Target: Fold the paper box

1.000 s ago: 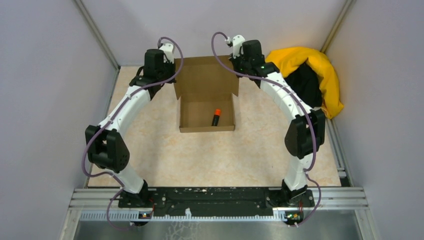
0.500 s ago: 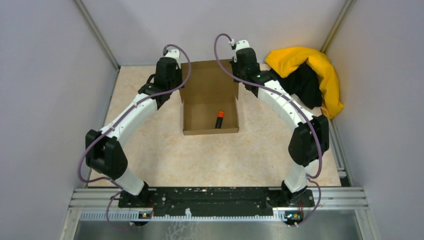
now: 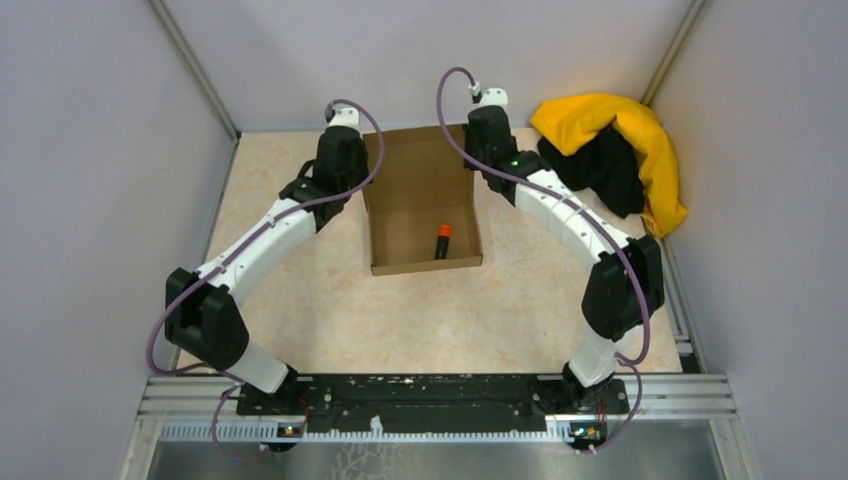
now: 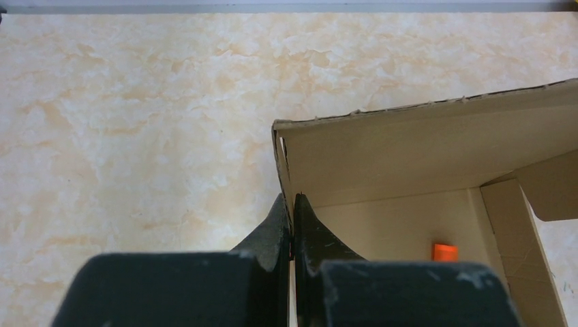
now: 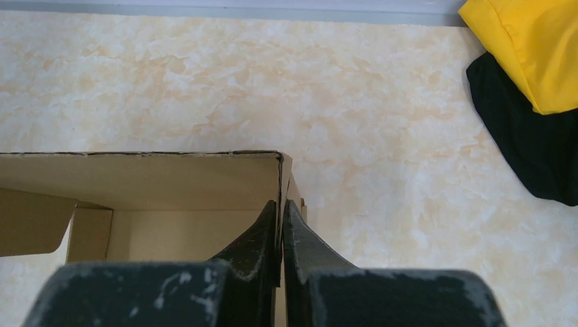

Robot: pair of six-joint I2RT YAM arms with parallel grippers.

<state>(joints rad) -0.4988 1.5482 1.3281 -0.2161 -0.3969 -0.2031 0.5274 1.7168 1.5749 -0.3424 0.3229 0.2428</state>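
Left fingers & right fingers are each pinching a side edge of the paper box lid, w/ lid standing btwn them. Prob. gripping both sides for swinging it shut evenly.

The beige marbled table carries the paper box. A yellow-and-black cloth heap lies at its far right corner

The orange-and-black item inside the paper box is too small for me to name; the right wrist view's edge cuts off the yellow-and-black cloth.
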